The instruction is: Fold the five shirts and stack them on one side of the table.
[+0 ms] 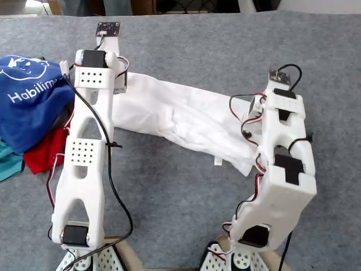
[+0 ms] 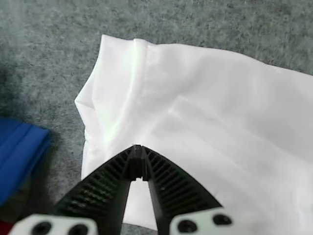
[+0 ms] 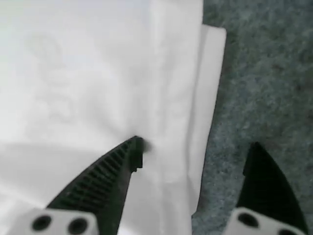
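A white shirt point(image 1: 180, 116) lies crumpled in a long band across the grey table point(image 1: 186, 45), between my two arms. At its left end is my left gripper point(image 1: 119, 84). In the left wrist view that gripper point(image 2: 138, 159) is shut, its tips meeting on the white shirt point(image 2: 205, 107) near a folded hem. My right gripper point(image 1: 251, 121) is at the shirt's right end. In the right wrist view it point(image 3: 195, 147) stands open, straddling the white shirt's point(image 3: 88, 73) edge, with one finger on cloth and the other over bare table.
A pile of other shirts sits at the table's left edge: blue point(image 1: 28, 101) on top, red point(image 1: 42, 152) and teal point(image 1: 8, 161) beneath. The blue shirt point(image 2: 19, 152) lies close beside my left gripper. Bare grey table point(image 1: 186, 197) stretches in front of the white shirt.
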